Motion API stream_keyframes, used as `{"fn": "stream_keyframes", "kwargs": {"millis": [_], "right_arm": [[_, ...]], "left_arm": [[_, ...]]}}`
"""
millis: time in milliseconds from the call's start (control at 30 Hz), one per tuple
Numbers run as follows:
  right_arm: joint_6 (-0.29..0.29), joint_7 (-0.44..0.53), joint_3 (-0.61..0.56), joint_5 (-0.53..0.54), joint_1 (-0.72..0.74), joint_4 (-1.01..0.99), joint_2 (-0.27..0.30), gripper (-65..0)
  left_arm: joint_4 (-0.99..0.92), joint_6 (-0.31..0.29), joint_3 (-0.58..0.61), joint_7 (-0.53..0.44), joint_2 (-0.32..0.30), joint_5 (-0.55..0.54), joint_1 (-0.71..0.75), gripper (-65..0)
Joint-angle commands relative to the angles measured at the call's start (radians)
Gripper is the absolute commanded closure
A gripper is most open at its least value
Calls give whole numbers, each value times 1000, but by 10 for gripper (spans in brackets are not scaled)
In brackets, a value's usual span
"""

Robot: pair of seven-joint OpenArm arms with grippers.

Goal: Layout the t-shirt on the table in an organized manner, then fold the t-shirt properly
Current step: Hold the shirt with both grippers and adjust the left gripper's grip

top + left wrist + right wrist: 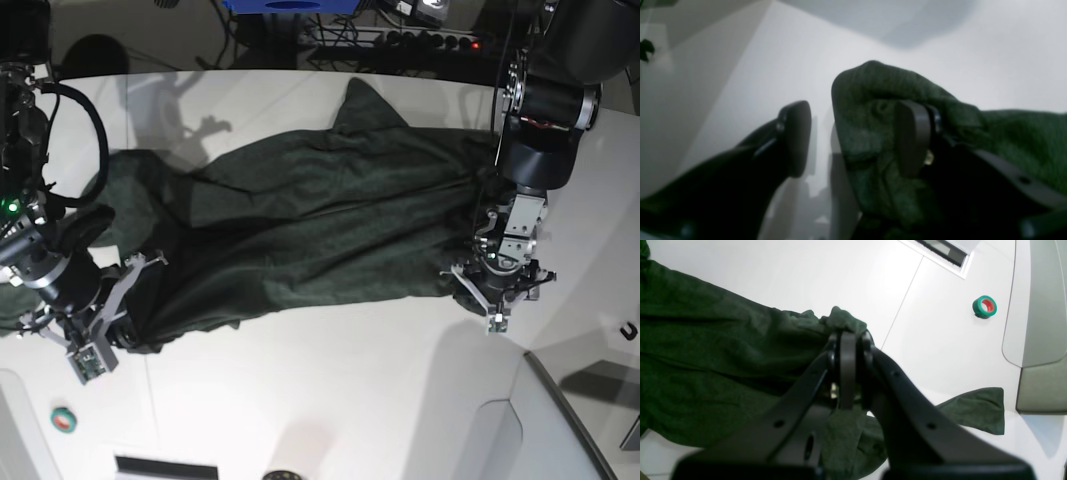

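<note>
My right gripper [848, 340] is clenched on a bunched corner of the t-shirt [310, 225], at about eight o'clock in the base view. My left gripper [853, 136] sits at about four o'clock with its jaws spread; one finger is over the shirt's edge, the other finger [796, 133] stands apart with bare table [330, 390] between, so nothing is pinched there.

The shirt lies stretched across the middle of the table between my two arms, wrinkled, with one sleeve poking up toward twelve o'clock.

The risks, as I judge them: if I pull with the right side while the left holds nothing, the whole cloth will slide and rumple rather than flatten. The cloth under my left finger could snag and drag when that arm moves. The bunch in my right jaws may be several layers, so releasing it could leave a lump.

The cloth is dark green, thin, soft, limp, finely knitted. The table is smooth, white and slippery-looking, with a thin dark seam. A small roll of green tape [984, 306] lies well apart from the shirt.
</note>
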Motion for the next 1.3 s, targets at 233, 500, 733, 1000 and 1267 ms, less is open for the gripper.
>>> {"fn": "stream_keyframes", "kwargs": {"millis": [233, 500, 733, 1000, 1267], "right_arm": [[-3, 23, 5, 5, 15, 15, 9, -2], [-3, 23, 5, 5, 15, 15, 9, -2], [-3, 23, 5, 5, 15, 14, 9, -2], [-3, 23, 5, 5, 15, 14, 6, -2], [-3, 23, 5, 5, 1, 14, 6, -2]], "left_arm": [[-18, -3, 2, 37, -22, 15, -2, 0], [193, -3, -4, 163, -91, 4, 63, 0], [605, 0, -94, 363, -119, 15, 188, 0], [623, 0, -171, 401, -108, 9, 207, 0], [563, -2, -174, 375, -84, 6, 210, -533]]}}
